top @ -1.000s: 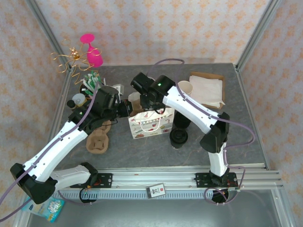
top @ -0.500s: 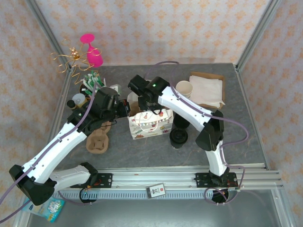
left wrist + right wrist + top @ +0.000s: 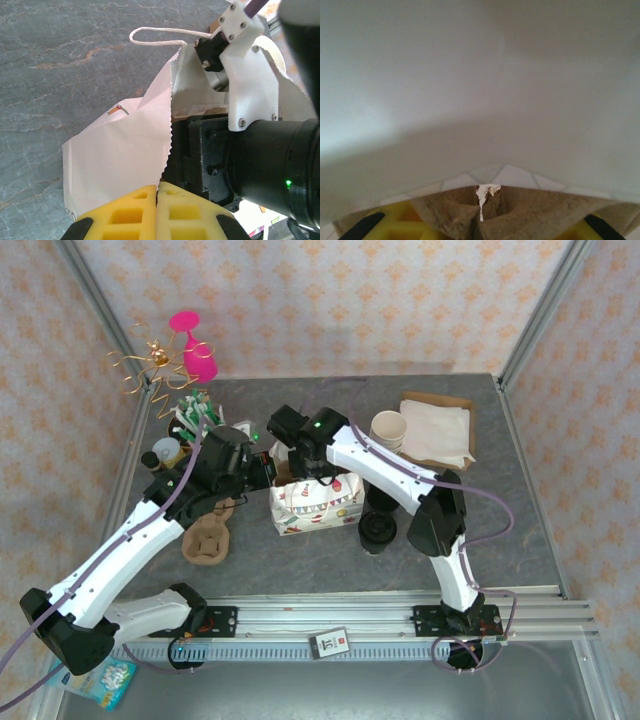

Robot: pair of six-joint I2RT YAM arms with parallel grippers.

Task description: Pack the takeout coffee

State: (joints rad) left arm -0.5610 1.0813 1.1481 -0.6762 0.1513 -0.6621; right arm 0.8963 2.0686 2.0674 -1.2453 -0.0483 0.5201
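Pinching pulp (image 3: 520, 215) inside bag (image 3: 320, 502): right claw (image 3: 480, 229)

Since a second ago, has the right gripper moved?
Yes: the right gripper shifted left, away from the cream cup stack, which stayed put.

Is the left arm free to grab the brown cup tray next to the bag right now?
Probably not yet. The left gripper is shut on the rim of the paper bag and would have to let go first. The brown cup tray lies close by, partly under that arm.
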